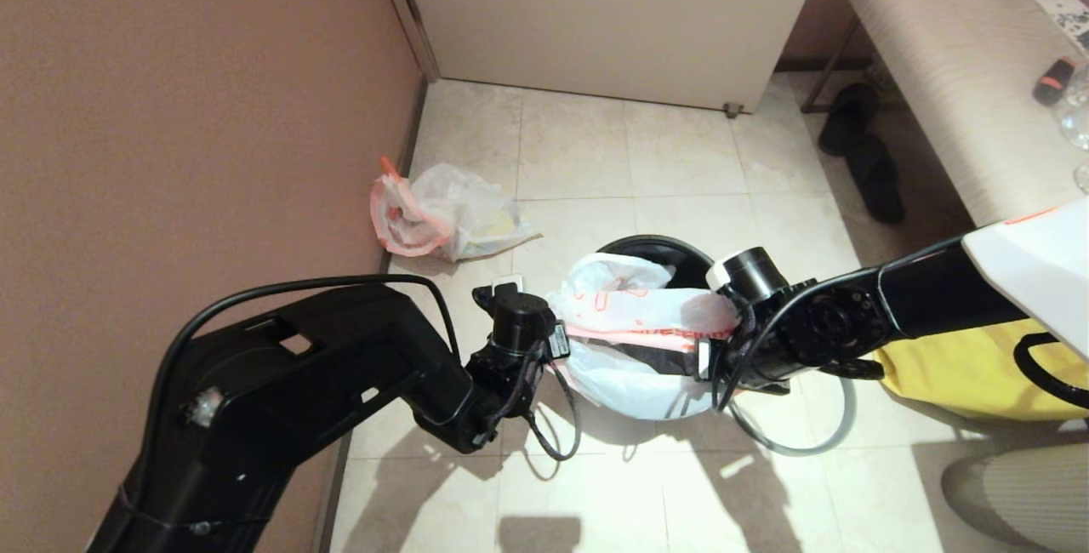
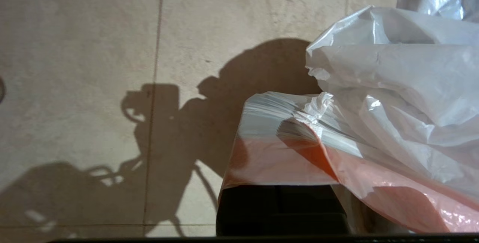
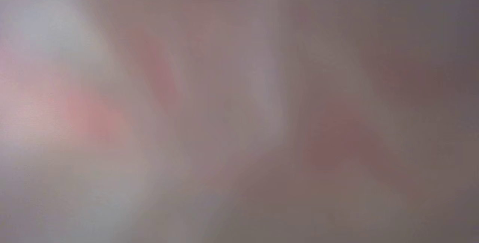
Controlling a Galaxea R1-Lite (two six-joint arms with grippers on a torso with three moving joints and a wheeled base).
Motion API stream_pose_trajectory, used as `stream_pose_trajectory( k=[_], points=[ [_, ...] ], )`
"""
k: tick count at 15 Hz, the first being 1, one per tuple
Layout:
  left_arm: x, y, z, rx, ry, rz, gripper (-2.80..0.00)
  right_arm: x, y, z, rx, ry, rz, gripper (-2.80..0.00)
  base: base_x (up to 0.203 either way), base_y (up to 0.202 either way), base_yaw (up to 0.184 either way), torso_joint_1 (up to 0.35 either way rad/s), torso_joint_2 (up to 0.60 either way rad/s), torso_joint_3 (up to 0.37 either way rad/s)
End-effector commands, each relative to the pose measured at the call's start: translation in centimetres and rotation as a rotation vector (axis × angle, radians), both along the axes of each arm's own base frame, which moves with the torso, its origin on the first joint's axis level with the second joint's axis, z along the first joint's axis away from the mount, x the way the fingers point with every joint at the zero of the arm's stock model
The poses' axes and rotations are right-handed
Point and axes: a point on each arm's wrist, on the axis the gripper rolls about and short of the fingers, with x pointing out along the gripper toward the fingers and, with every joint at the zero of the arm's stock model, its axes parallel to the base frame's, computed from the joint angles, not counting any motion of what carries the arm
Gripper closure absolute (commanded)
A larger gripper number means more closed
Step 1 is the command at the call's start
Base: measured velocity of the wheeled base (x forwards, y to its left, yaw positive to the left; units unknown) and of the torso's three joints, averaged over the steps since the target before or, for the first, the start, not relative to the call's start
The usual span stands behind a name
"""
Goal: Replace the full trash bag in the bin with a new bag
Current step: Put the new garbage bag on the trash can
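The new bag (image 1: 634, 302), white with pink-red edge and red print, lies spread over the mouth of the black bin (image 1: 659, 248). Its pink hem runs taut between my two grippers. My left gripper (image 1: 563, 339) is at the bin's left side, shut on the hem; in the left wrist view the pink edge (image 2: 284, 160) drapes over its black fingers (image 2: 280, 205). My right gripper (image 1: 713, 357) is at the bin's right side, gripping the hem; plastic (image 3: 149, 86) fills the right wrist view. The full trash bag (image 1: 442, 213) lies on the floor by the left wall. The grey ring (image 1: 838, 425) lies on the floor under my right arm.
A brown wall (image 1: 170, 111) runs close along the left. A big yellow bag (image 1: 970, 366) sits right of the bin, below a padded bench (image 1: 953, 68). Black slippers (image 1: 859, 153) lie beside the bench. A pale door (image 1: 612, 17) closes the back; tiled floor lies between.
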Motion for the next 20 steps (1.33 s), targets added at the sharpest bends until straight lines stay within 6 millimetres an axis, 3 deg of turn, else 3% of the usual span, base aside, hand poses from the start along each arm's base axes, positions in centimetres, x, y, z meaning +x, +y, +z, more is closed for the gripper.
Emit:
stream_pose_trajectory(
  k=[1, 5, 9, 12, 15, 20],
  points=[
    [0.4, -0.3, -1.0, 0.008, -0.003, 0.029, 0.00, 0.2, 0.1, -2.0, 0.022, 0.069, 0.042, 0.00, 0.000, 0.000, 0.000, 0.000, 0.00, 0.000],
    [-0.8, 0.2, -0.3, 0.001, 0.023, -0.020, 0.00, 0.4, -0.2, -4.0, 0.022, 0.131, 0.203, 0.00, 0.000, 0.000, 0.000, 0.000, 0.00, 0.000],
    [-5.4, 1.2, 2.1, -0.028, 0.106, -0.278, 0.00, 1.2, -1.2, -6.3, 0.026, 0.160, 0.245, 0.00, 0.000, 0.000, 0.000, 0.000, 0.00, 0.000],
    [-8.1, 3.2, 5.2, 0.023, 0.088, -0.490, 0.00, 1.2, -1.9, -6.7, 0.010, 0.163, 0.257, 0.00, 0.000, 0.000, 0.000, 0.000, 0.00, 0.000],
    [-10.1, 4.0, 8.0, 0.060, 0.109, -0.554, 0.00, 1.1, -2.2, -7.4, -0.021, 0.162, 0.275, 0.00, 0.000, 0.000, 0.000, 0.000, 0.00, 0.000],
    [-10.0, 4.4, 6.9, 0.102, 0.192, -0.594, 0.00, 2.0, -1.8, -8.4, -0.039, 0.084, 0.240, 0.00, 0.000, 0.000, 0.000, 0.000, 0.00, 0.000]
  ],
)
